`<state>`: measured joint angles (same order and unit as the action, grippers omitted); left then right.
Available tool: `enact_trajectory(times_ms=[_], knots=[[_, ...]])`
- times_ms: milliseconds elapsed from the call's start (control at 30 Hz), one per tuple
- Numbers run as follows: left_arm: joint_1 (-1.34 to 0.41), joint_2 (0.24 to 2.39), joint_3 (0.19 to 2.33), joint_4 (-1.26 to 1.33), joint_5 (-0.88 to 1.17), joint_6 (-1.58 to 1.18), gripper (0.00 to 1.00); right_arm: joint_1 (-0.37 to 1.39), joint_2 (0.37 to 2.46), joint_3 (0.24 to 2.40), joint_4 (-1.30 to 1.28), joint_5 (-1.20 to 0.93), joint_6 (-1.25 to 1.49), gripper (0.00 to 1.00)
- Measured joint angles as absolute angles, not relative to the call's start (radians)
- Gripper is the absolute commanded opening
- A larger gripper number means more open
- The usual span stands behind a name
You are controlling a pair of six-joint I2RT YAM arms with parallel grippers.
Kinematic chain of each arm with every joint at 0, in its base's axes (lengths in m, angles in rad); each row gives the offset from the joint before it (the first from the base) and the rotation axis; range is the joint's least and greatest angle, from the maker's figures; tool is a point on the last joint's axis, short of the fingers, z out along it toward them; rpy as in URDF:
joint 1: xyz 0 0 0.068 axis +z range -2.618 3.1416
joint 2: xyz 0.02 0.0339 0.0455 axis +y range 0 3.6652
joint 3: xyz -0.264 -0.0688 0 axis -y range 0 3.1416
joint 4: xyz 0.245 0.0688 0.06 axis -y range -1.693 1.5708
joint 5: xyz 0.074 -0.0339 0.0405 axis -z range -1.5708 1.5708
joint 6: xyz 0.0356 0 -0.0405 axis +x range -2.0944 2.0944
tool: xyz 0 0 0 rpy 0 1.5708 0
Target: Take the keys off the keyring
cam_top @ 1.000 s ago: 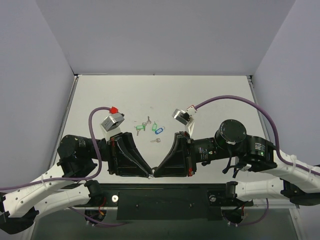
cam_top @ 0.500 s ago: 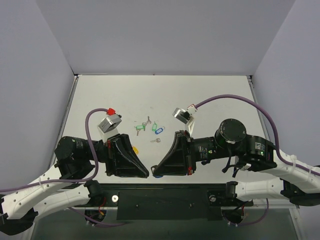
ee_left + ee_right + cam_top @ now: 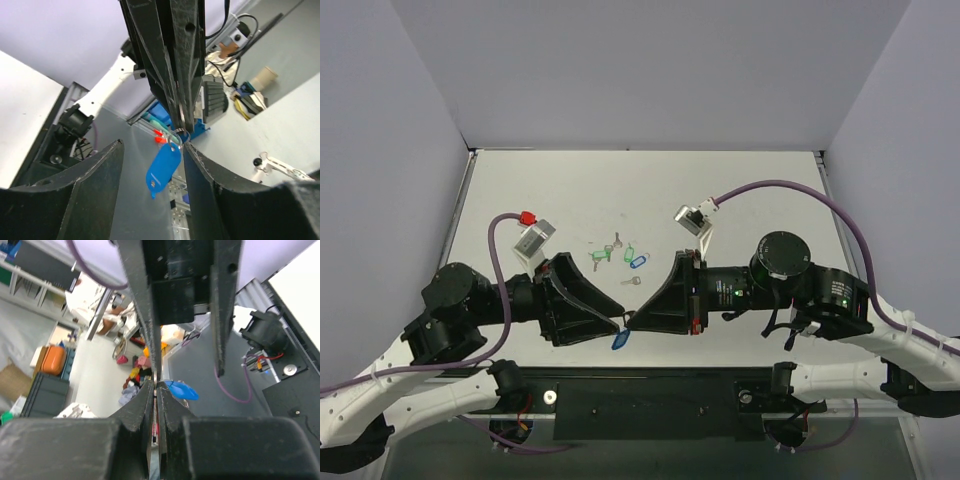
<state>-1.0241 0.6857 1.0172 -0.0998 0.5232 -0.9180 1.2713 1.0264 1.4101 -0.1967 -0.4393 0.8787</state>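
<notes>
Blue plastic marks the keyring (image 3: 621, 340), whose oblong tag dangles in the air above the near edge of the bench (image 3: 740, 190), about midway along that edge and between the two arms. We see the right end effector (image 3: 628, 321) with its fingers pressed together on the thin metal ring at the top of the tag. In the left wrist view those dark fingers come down from above, pinch the ring just over the tag, and leave the tag hanging tilted beneath them. The left end effector (image 3: 617, 325) meets it tip to tip with its jaws spread, one finger on each side of the tag, holding nothing. One of its fingertips lies just beside the ring, and we cannot tell whether it touches. Farther in, toward the middle of the bench, we find a small cluster well apart from both arms. It holds two green tags (image 3: 617, 251) side by side, another blue tag (image 3: 638, 262) just to their right, and a lone silver key (image 3: 632, 281) a little nearer the near edge. A purple cable (image 3: 790, 190) arcs over the right arm.
</notes>
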Motion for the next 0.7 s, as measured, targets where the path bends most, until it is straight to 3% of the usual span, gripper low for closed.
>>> enact_trajectory(times_ms=[700], knots=[[-1.024, 0.654, 1.034, -0.197, 0.291, -0.82, 0.61, 1.149, 0.985, 1.383, -0.243, -0.287, 1.062, 0.0]])
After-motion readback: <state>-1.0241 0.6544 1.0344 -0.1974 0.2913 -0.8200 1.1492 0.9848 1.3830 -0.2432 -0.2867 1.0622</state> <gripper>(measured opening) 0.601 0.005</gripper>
